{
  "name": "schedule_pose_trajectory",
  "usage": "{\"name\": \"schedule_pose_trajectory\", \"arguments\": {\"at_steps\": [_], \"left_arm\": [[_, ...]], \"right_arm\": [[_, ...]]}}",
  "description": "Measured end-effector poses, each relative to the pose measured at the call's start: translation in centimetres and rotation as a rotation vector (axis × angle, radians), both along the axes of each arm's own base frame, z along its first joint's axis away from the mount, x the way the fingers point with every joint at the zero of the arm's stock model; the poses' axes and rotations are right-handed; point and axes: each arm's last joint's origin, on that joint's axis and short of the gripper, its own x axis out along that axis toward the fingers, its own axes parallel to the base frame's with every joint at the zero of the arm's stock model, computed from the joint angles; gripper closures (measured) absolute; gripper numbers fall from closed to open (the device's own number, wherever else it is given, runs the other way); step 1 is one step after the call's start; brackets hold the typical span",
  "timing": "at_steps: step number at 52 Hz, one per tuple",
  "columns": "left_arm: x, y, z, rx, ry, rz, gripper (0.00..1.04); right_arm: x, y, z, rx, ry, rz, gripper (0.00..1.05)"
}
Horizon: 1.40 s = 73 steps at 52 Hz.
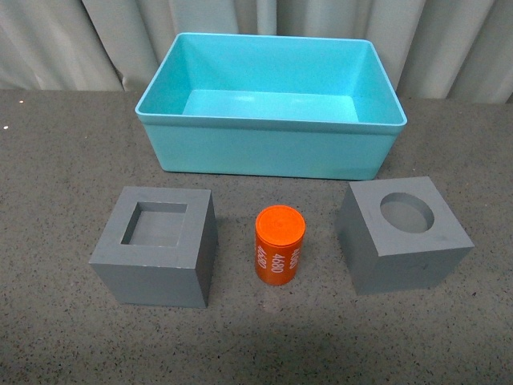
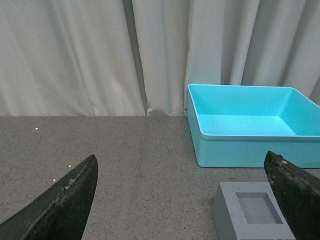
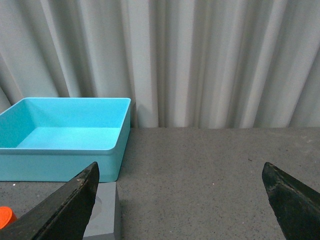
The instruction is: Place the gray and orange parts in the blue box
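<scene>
Turquoise-blue rectangular plastic bin [image 1: 268, 122] sits at the centre of the far edge of the dark speckled tabletop [image 1: 64, 176], just before a pale curtain [image 1: 80, 40]. Nearer the front edge 3 parts stand in a row, all outside the bin, none touching. Matte gray cube w/ square recess [image 1: 154, 247] is toward the left edge. Small orange cylinder printed "4680" [image 1: 279, 245] is upright mid-row. Matte gray cube w/ round recess [image 1: 403, 234] is toward the right edge, turned slightly. Left gripper [image 2: 181, 159] & right gripper [image 3: 180, 167]: fingers spread wide, holding nothing.
</scene>
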Motion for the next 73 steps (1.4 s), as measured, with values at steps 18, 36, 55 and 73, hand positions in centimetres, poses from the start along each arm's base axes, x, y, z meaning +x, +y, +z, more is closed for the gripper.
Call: {"name": "schedule_pose_trajectory", "arguments": {"at_steps": [18,36,55,73], "left_arm": [[0.0,0.0,0.0,0.0,0.0,0.0,0.07],[0.0,0.0,0.0,0.0,0.0,0.0,0.07],[0.0,0.0,0.0,0.0,0.0,0.0,0.07],[0.0,0.0,0.0,0.0,0.0,0.0,0.07]], "right_arm": [[0.0,0.0,0.0,0.0,0.0,0.0,0.1],[0.0,0.0,0.0,0.0,0.0,0.0,0.1],[0.0,0.0,0.0,0.0,0.0,0.0,0.1],[3.6,0.6,-0.6,-0.399,0.224,-0.053,0.1]]}}
